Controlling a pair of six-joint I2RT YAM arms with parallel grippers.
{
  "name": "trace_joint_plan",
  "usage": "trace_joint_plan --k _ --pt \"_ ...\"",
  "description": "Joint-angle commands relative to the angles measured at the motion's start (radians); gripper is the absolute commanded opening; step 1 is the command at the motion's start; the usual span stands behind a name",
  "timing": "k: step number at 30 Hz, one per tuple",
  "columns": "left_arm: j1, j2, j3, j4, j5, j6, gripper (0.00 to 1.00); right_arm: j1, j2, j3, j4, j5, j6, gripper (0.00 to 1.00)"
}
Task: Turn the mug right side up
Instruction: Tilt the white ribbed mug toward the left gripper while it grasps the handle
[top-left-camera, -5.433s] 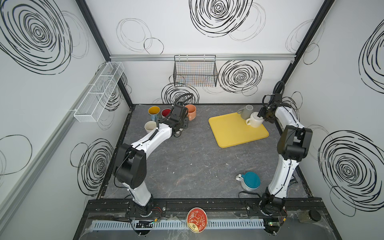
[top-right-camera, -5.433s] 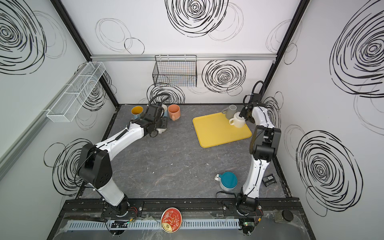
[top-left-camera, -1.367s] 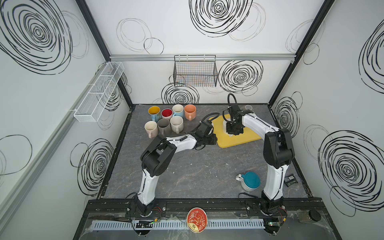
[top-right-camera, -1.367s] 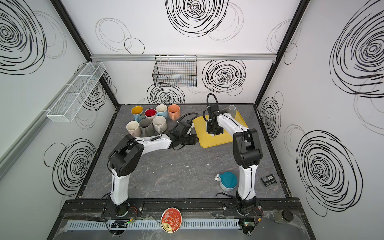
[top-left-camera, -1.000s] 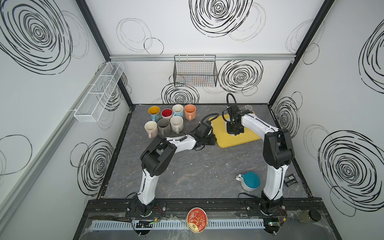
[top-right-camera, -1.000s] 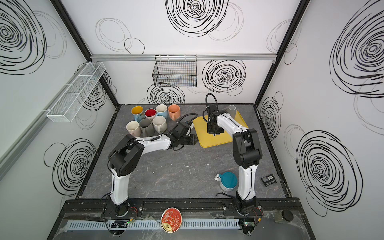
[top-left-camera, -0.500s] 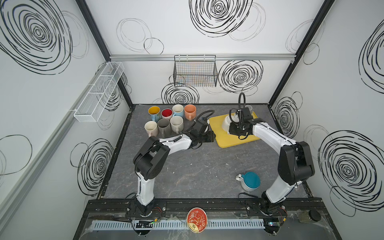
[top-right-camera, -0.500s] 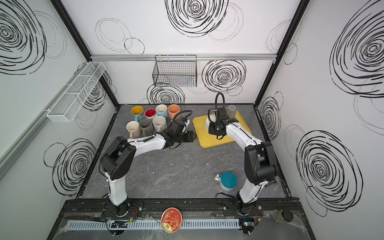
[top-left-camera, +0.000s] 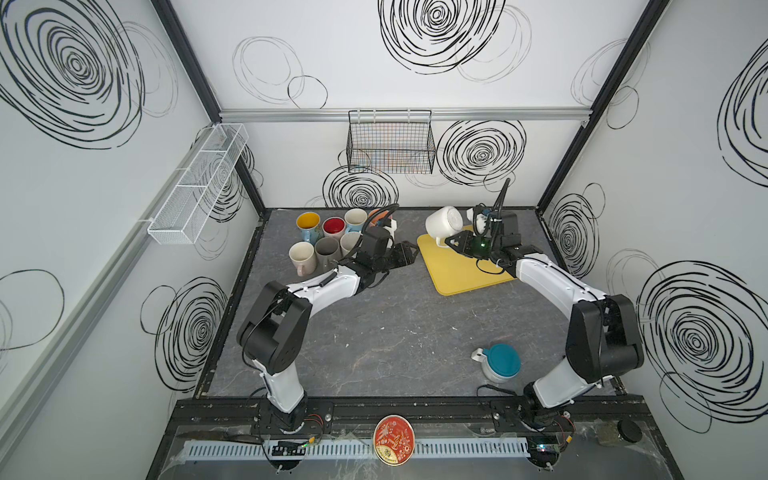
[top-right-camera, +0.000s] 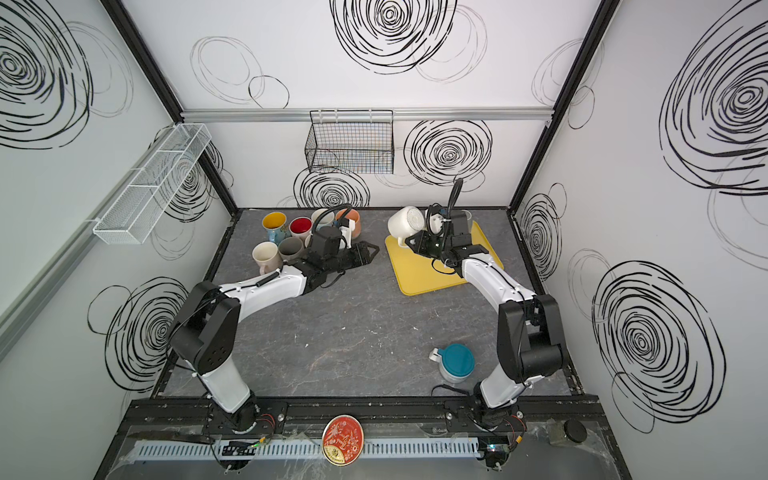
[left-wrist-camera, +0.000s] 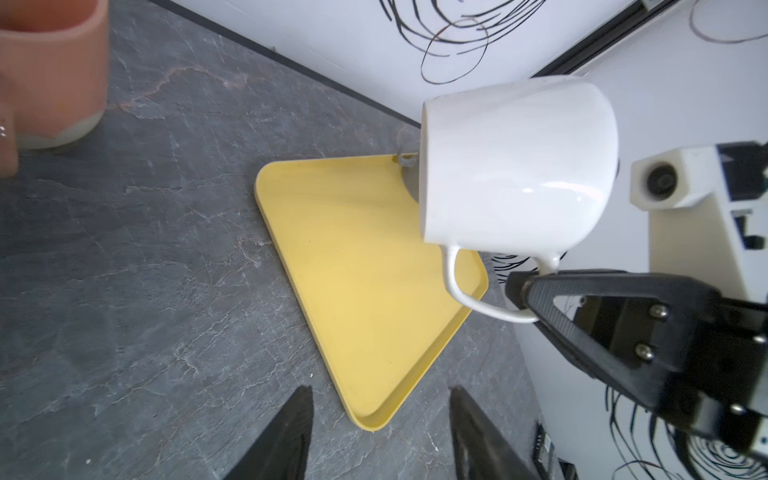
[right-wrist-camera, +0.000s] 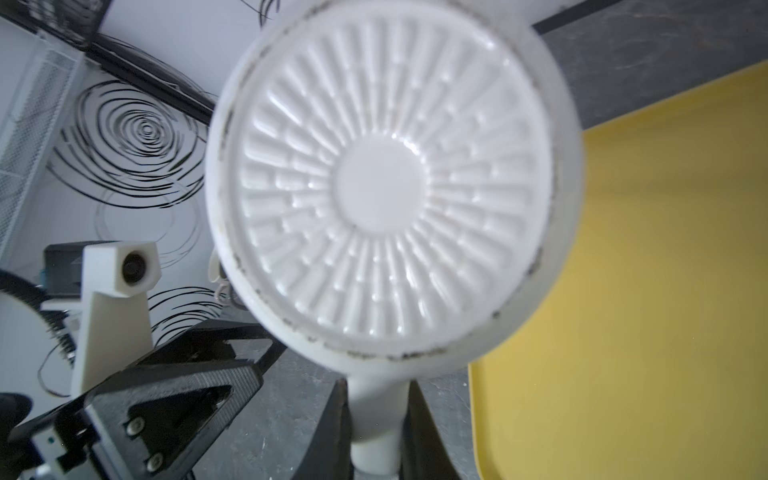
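Note:
The white mug hangs in the air over the far left corner of the yellow tray. It is tipped on its side, with its ribbed base turned up toward the right arm and its mouth toward the left. My right gripper is shut on the mug's handle. My left gripper is held well above the table just left of the tray, open, with nothing between its fingers.
Several upright mugs cluster at the back left, close behind the left arm; an orange one is nearest. A teal-lidded pot stands at the front right. A wire basket hangs on the back wall.
My left gripper has moved to the right, toward the tray. The right gripper has swung round and lifted the mug above the tray's corner.

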Motion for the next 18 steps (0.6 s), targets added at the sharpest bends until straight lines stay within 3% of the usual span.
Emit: trace_joint_plan --k 1,10,18 --pt "0.041 -0.054 -0.037 0.125 0.063 -0.078 0.56 0.012 -0.049 0.008 0.229 -0.162 0.022 0.00" --pt "0.103 -0.085 -0.095 0.336 0.192 -0.218 0.52 0.060 -0.008 0.042 0.338 -0.269 0.077 0.00" --pt "0.099 -0.042 -0.102 0.467 0.253 -0.307 0.50 0.090 0.020 0.072 0.349 -0.307 0.087 0.00"
